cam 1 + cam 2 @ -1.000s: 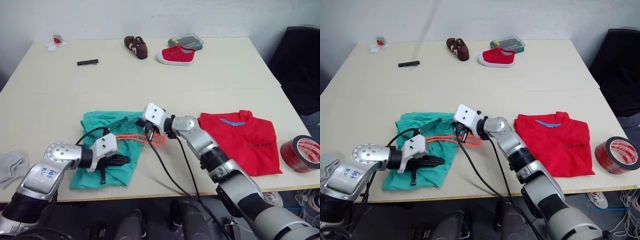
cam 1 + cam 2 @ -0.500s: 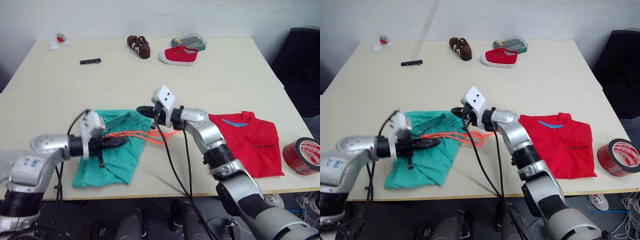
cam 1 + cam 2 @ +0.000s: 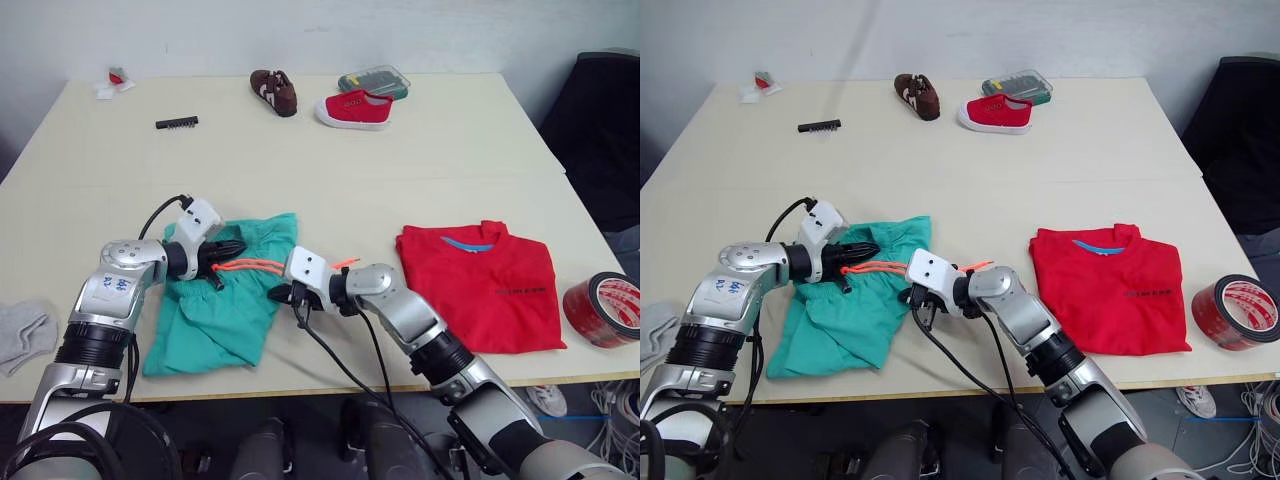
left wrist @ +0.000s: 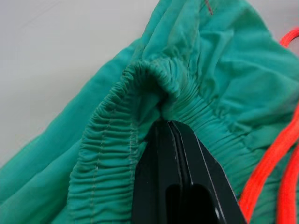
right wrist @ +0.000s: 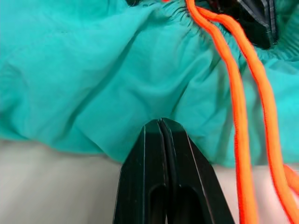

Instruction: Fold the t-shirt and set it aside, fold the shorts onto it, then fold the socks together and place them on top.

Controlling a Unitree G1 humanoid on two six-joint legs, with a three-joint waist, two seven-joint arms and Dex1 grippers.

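Shorts [image 3: 225, 305] got laid back down on the bench [image 3: 420, 160], half folded; both tools, left [image 3: 232, 250] and right [image 3: 281, 294], still pinched the fabric.

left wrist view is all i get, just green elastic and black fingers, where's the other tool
Observer: The right tool is shut on the shorts' right edge, near the orange drawstring.
Operator: and mine, holding anything
Observer: The left tool is shut on the gathered waistband, at the shorts' far edge.
Operator: is the shirt done
Observer: The t-shirt lies folded on the table, right of the shorts and apart from them.
Operator: socks
Observer: The grey socks lie at the table's left edge.
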